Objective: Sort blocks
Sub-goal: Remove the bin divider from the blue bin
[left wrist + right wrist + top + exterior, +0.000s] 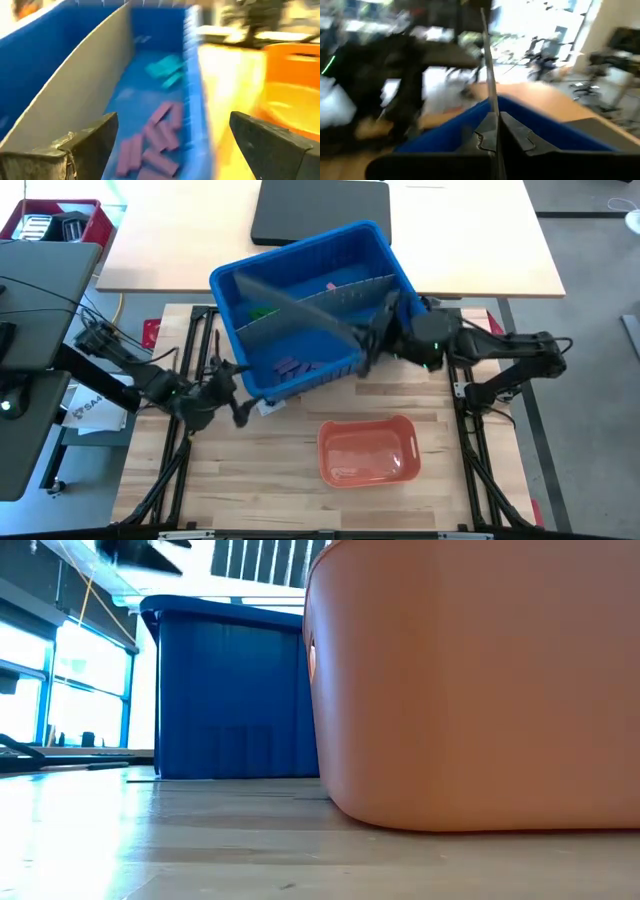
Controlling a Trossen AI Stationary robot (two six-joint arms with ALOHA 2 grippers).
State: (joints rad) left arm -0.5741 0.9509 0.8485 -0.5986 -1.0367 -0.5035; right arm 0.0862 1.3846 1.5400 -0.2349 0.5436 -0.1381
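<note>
Step in hand: the right pincer [362, 352] is pinching the grey divider sheet [300, 315] by its near end, fingers closed flat on the thin edge, as the right wrist view is showing; the sheet is standing tilted up out of the blue bin [232, 290]. I am judging this as clearing or lifting the divider so the blocks can be reached, not yet a sorting move.

Left arm: the left pincer [228, 385] is hanging wide open at the bin's near-left corner, gripping nothing, its camera looking down one long compartment.

Blocks: the purple blocks [152, 142] are lying in a loose heap on the bin floor beside the divider; teal blocks are lying farther along the same compartment; the green blocks and a pink block [330, 286] are sitting across the divider, towards the far wall. None are in the tray.

Orange tray: the orange-red tray [335, 442] is sitting on the counter [250, 480] just in front of the bin, nothing visible inside it.

Next move, as I am reading it: the left pincer is needing to close on the other end of the raised sheet, so both pincers hold it.

Risk: the divider is slipping-prone, held only by a thin edge.

Writing: a white paper is lying under the left arm with lettering too small to read; no brand is legible elsewhere.
</note>
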